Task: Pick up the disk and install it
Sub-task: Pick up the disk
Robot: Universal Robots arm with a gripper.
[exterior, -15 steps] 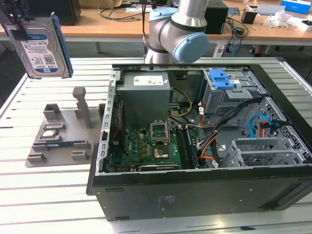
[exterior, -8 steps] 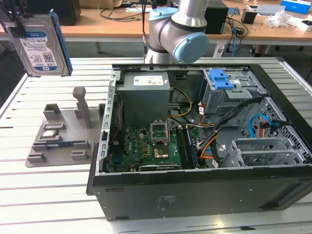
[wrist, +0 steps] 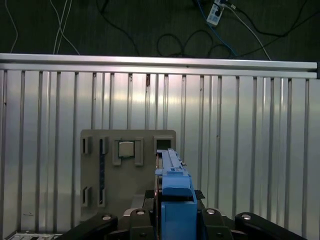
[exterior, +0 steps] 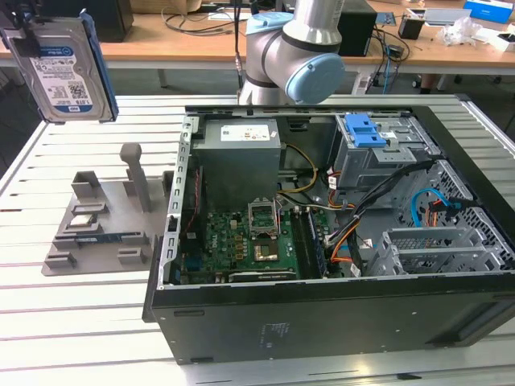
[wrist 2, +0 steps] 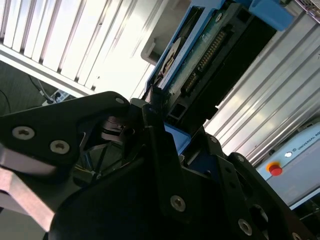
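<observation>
This was a robotics lab set up for computer assembly. A robot arm (exterior: 298,48) stood over an opened desktop computer case (exterior: 338,322) on a slatted aluminium table (exterior: 72,322), beside a grey fixture plate (exterior: 96,233). Its gripper (wrist: 176,225) clamped the disk (exterior: 64,72), and cable-strewn wooden desks (exterior: 161,48) ran behind.

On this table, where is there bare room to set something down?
Bare slats lie in front of the grey fixture, at the exterior view's lower left, and beyond it, below the disk held aloft. The open computer case is crowded with boards and cables.
</observation>
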